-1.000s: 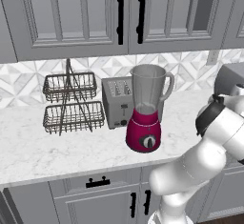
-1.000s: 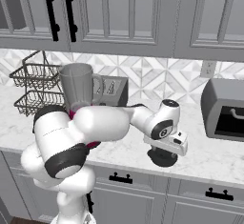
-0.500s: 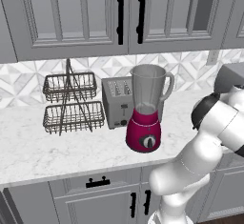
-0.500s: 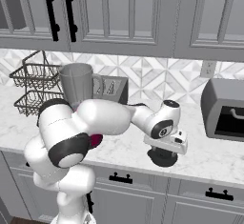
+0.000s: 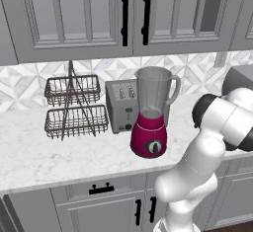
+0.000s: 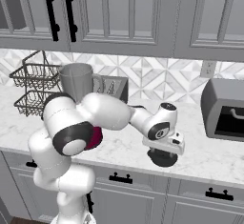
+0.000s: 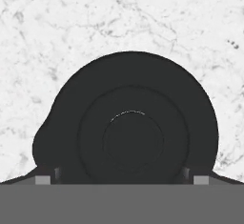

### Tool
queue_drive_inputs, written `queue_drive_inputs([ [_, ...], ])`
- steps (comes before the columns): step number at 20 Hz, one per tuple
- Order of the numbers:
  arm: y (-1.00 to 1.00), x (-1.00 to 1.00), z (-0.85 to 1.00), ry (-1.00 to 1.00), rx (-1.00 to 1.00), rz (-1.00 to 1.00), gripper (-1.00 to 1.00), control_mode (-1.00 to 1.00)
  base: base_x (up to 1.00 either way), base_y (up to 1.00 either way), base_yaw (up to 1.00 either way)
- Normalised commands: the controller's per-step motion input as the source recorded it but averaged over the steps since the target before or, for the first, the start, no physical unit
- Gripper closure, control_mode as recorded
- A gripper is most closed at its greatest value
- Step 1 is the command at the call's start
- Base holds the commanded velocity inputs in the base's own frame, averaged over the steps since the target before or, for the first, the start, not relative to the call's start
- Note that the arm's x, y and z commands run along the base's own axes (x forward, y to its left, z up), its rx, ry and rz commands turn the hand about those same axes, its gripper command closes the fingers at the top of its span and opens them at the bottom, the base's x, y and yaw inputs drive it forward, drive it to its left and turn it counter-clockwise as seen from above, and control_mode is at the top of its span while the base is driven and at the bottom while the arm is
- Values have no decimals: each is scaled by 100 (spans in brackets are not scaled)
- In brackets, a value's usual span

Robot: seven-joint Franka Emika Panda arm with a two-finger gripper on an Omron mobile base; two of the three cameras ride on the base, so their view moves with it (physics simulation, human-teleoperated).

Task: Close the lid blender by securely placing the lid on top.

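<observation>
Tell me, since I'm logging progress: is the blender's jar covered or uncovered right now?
Uncovered. The blender shows a bare open rim on its jar, while the lid lies flat on the marble counter under the open gripper.

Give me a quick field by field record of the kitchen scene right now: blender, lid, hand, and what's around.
blender: magenta base, clear jar, open top, on the marble counter
lid: black disc, flat on the counter, right of the blender
hand: directly above the lid, fingers spread either side of it, not closed
behind blender: silver toaster
left of toaster: wire basket rack
</observation>
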Motion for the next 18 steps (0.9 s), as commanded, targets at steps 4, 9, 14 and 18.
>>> queue_drive_inputs([
  [4,0,18,-8,0,0,0,-100,-100,0,0,0],
  [9,0,11,-19,0,0,0,-100,-100,0,0,0],
  [14,0,3,-23,0,0,0,100,-100,0,0,0],
  [18,0,4,-10,0,0,0,100,-100,0,0,0],
])
